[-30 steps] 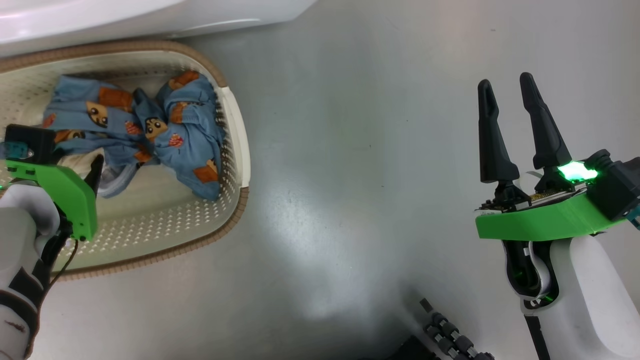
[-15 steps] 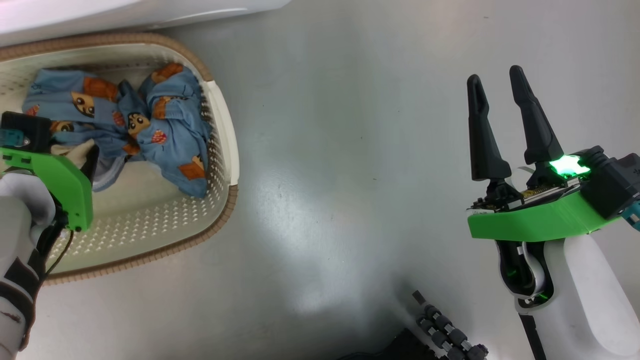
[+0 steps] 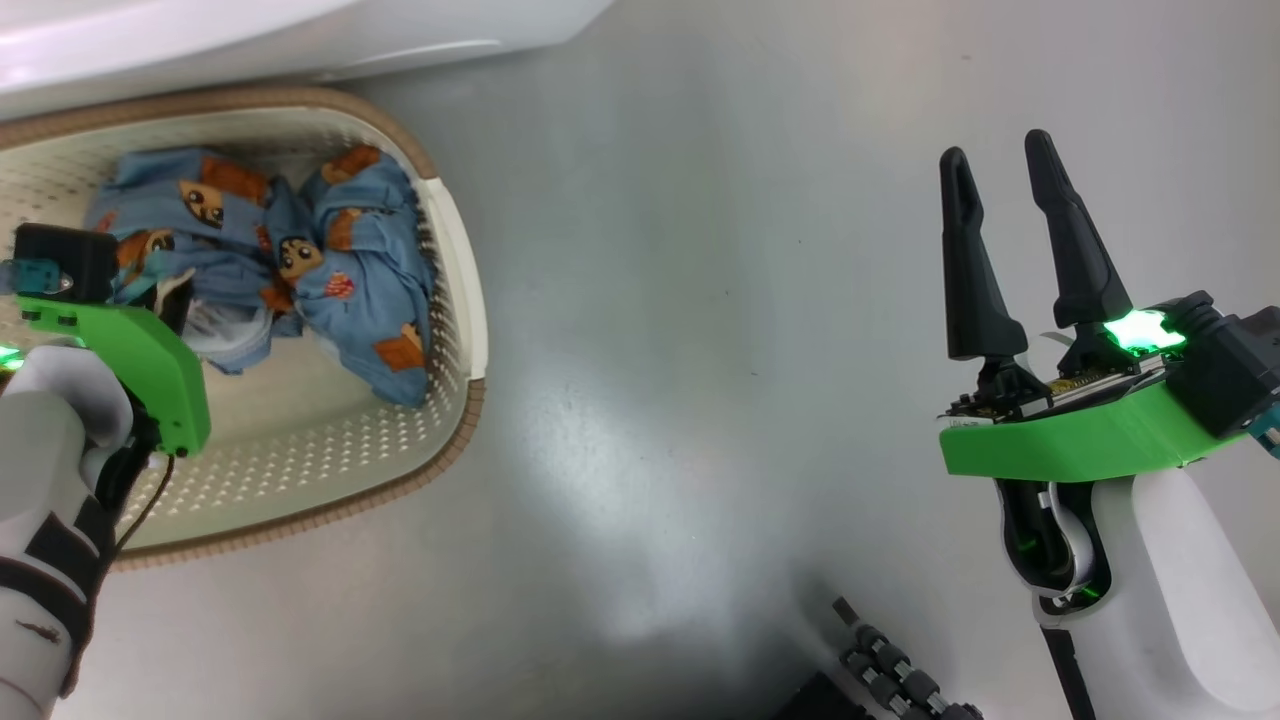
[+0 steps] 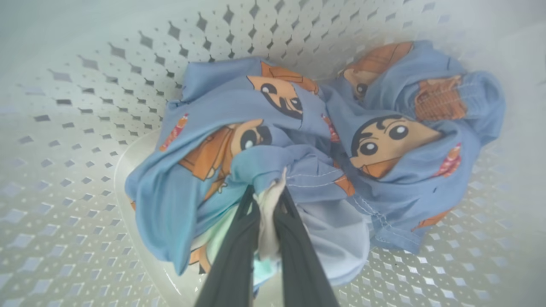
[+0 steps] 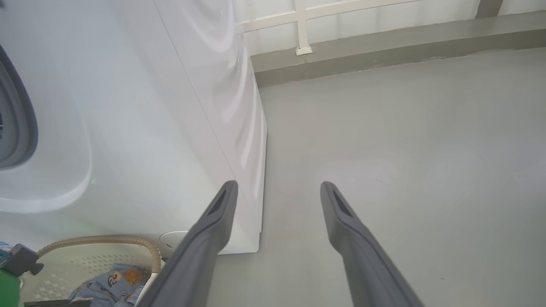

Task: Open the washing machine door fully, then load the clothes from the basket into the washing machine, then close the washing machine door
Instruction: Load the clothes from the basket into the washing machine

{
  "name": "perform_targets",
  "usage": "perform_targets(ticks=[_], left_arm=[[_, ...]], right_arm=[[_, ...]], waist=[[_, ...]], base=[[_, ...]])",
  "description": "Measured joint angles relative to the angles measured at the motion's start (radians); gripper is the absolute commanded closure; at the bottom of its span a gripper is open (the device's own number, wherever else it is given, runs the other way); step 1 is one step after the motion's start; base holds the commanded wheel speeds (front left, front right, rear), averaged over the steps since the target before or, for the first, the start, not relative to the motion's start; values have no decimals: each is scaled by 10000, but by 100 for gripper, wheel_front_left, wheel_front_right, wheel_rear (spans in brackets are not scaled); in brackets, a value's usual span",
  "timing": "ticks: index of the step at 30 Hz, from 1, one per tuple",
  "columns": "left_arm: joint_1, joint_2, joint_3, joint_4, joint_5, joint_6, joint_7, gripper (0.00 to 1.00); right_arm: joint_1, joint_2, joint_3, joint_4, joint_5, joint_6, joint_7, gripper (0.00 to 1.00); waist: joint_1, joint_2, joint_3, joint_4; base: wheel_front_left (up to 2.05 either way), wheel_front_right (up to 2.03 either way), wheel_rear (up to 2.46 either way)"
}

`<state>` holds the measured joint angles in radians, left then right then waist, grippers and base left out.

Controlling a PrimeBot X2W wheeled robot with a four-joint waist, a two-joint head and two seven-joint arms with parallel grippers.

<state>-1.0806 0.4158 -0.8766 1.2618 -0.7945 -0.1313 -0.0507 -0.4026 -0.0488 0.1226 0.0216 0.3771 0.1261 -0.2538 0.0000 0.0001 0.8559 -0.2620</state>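
Observation:
The cream basket (image 3: 468, 300) with its brown rim stands on the floor at the left, right below the white washing machine (image 3: 300, 30). Light-blue printed clothes (image 3: 340, 270) lie bunched at its far end. My left gripper (image 3: 178, 300) reaches down into the basket. In the left wrist view that gripper (image 4: 266, 200) is shut on a fold of the clothes (image 4: 384, 145), pale fabric pinched between its fingers inside the basket. My right gripper (image 3: 996, 148) hangs open and empty over bare floor at the right. The washing machine door is out of view.
In the right wrist view my right gripper (image 5: 278, 185) points past the washing machine corner (image 5: 251, 170) and its grey seal (image 5: 19, 119); the basket (image 5: 106, 244) sits below. A grey skirting (image 5: 384, 47) bounds the floor. A black ribbed part (image 3: 895, 675) lies low.
My left gripper has shut on the clothes in the basket, and the fabric has bunched up toward it. The head camera has shifted slightly. The right arm has stayed in place.

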Motion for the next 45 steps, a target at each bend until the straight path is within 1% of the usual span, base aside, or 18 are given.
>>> perform_targets(ticks=[4,11,17,21,25,30,40,41,42,43,45], left_arm=[[162,-92,-4,-165,-278,0,-619,100],[1024,-458,33,-414,-890,0,-1628,100],[1655,-736,196,-773,-1220,0,-1973,100],[2065,-802,773,-1446,-1269,-2,-1975,100],[2670,-802,1770,-2234,-698,2,-2006,100],[3886,-920,3085,-3244,278,92,-2004,100],[5994,-1526,5386,-5187,2328,90,-2006,100],[6195,-1590,5593,-5384,2485,90,-2006,100],[6195,-1590,5593,-5384,2485,90,-2006,100],[6609,-1710,5988,-5799,2828,90,-2006,100],[7009,-1847,6357,-6228,3112,88,-2006,100]], right_arm=[[-1,0,-119,12,0,0,-2,0],[13,-4,-328,226,-96,0,0,0],[214,-4,-391,518,-286,0,-2,0],[630,-2,-562,704,-458,0,0,0],[908,-15,-650,861,-591,0,0,0],[1400,-221,-752,1037,-583,0,0,0],[2376,-552,-924,1338,-439,0,0,0],[2474,-573,-930,1354,-362,0,0,0],[2474,-573,-930,1354,-362,0,0,0],[2675,-640,-943,1406,-261,0,0,0],[2860,-700,-965,1450,-228,0,0,0]], waist=[[0,0,-269,166],[0,-1,-972,509],[0,0,-1777,826],[0,-1,-2373,1051],[0,0,-2999,1268],[0,0,-3810,1513],[0,0,-5388,2019],[0,0,-5539,2068],[0,0,-5539,2068],[0,0,-5838,2164],[0,0,-6126,2259]], base=[[0,0,0],[0,0,0],[0,0,0],[0,0,0],[0,0,0],[0,0,0],[0,0,0],[0,0,0],[0,0,0],[0,0,0],[0,0,0]])
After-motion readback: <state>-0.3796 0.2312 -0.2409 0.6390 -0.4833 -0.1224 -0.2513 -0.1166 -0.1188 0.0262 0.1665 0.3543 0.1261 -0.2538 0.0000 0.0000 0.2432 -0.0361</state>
